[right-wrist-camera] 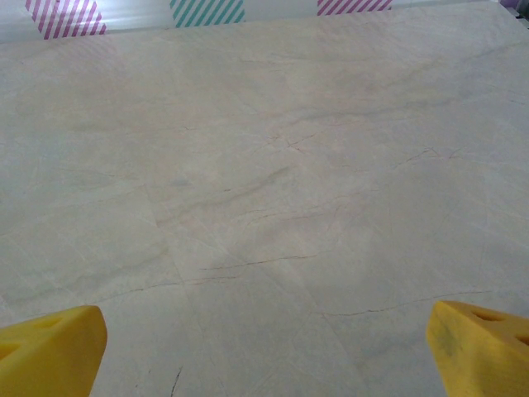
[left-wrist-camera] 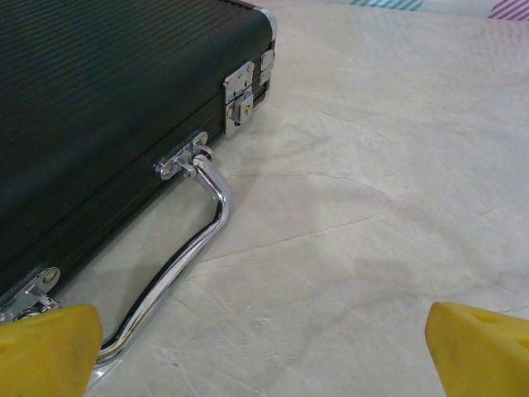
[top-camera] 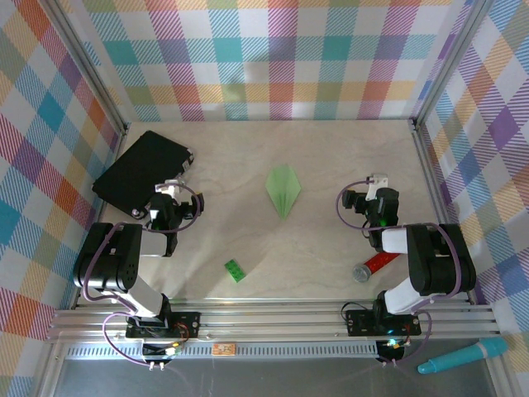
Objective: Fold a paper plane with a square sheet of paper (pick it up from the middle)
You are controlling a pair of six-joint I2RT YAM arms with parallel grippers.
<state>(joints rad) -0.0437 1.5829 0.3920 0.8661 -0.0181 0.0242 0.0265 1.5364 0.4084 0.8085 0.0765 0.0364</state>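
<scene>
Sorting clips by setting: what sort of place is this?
Probably a robot test cell in a lab: a tabletop walled by plaid panels, a left arm and right arm bolted to a metal rail, a paper plane lying between them.

Task item: pale-green paper dart (top-camera: 283, 188), thin matte paper already folded, lying flat on the pale counter (top-camera: 347, 157). It sits about mid-width, slightly far of centre. Kite-like outline, widest toward its far end, with the long sharp tip pointing near. A lengthwise centre crease is visible, with the wings folded in.
</scene>
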